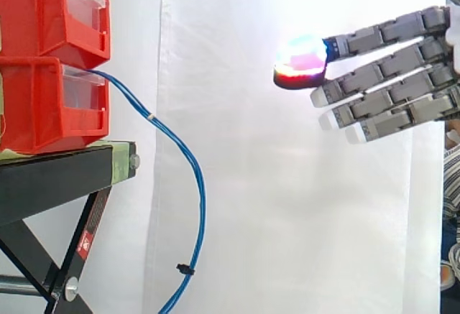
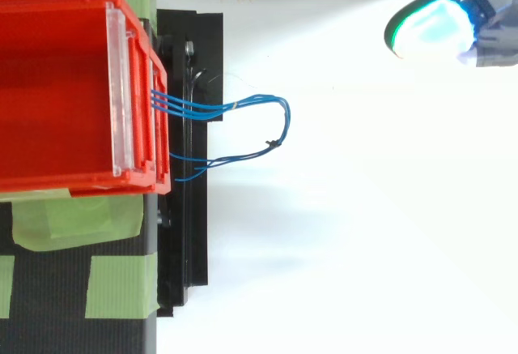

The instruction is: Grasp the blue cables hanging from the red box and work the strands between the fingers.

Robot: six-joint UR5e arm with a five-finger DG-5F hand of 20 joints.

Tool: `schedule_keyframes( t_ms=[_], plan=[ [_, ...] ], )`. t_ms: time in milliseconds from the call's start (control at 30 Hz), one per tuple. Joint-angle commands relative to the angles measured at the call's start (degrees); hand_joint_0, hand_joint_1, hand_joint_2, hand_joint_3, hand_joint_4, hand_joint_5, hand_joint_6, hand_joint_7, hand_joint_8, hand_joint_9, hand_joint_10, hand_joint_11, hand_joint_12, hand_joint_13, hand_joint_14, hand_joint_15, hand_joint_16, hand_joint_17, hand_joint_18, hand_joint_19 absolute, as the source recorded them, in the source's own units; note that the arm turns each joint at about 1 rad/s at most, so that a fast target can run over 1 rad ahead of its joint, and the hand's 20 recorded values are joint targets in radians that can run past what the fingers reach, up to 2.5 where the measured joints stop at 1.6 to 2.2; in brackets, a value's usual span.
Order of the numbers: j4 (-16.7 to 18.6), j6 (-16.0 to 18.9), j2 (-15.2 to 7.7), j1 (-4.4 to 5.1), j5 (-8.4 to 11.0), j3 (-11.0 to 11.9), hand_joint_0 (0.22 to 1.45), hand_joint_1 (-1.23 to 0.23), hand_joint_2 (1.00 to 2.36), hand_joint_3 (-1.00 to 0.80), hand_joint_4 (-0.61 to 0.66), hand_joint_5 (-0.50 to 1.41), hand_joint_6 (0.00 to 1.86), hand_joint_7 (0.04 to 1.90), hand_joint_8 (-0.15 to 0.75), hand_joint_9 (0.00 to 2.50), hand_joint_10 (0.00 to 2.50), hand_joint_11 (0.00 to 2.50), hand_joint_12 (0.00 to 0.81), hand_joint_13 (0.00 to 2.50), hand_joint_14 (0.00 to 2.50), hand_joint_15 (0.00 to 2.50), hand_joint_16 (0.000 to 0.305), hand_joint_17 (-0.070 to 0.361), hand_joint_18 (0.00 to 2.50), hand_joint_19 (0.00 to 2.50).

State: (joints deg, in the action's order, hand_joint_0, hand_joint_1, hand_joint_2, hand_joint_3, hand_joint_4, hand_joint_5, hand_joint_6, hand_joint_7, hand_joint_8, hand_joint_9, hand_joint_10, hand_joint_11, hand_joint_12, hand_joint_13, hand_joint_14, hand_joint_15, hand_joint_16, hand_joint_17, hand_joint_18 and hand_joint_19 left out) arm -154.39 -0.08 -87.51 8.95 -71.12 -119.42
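White curtain [image 1: 287, 220] behind red bins [image 1: 36, 105] on black stand [image 1: 57, 177]; blue cables [image 1: 202, 208] well apart from straight-fingered hand [image 1: 392, 66].

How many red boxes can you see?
2. The upper red bin sits stacked on the lower red bin, which rests on the black stand; others may be hidden behind.

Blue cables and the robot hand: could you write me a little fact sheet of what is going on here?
robot hand: at the right of the side view, fingers straight, open, holding nothing
fingertip pad: glowing, pointing toward the cables
blue cables: strands leaving the lower red bin, hanging in a loop beside the black stand
black tie: low on the loop
upper red bin: stacked on the lower one
contact: none; open gap between robot hand and cables
grasp: not yet made
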Motion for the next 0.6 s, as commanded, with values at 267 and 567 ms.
schedule_keyframes(
  t_ms=[267, 567],
  plan=[
    [8.7, 0.4, -3.1, 1.95, 4.94, -5.8, 0.69, -0.40, 1.00, -1.00, 0.16, -0.41, 0.01, 0.68, 0.287, 0.00, 0.00, 0.05, 0.358, 0.00, 0.00, 0.19, 0.072, 0.163, 0.00, 0.15],
    [20.5, 1.8, -13.2, 2.92, 6.44, -5.7, 0.70, -0.40, 1.00, -1.00, 0.16, -0.40, 0.01, 0.68, 0.287, 0.00, 0.00, 0.05, 0.356, 0.00, 0.00, 0.19, 0.072, 0.162, 0.00, 0.14]
  ],
)
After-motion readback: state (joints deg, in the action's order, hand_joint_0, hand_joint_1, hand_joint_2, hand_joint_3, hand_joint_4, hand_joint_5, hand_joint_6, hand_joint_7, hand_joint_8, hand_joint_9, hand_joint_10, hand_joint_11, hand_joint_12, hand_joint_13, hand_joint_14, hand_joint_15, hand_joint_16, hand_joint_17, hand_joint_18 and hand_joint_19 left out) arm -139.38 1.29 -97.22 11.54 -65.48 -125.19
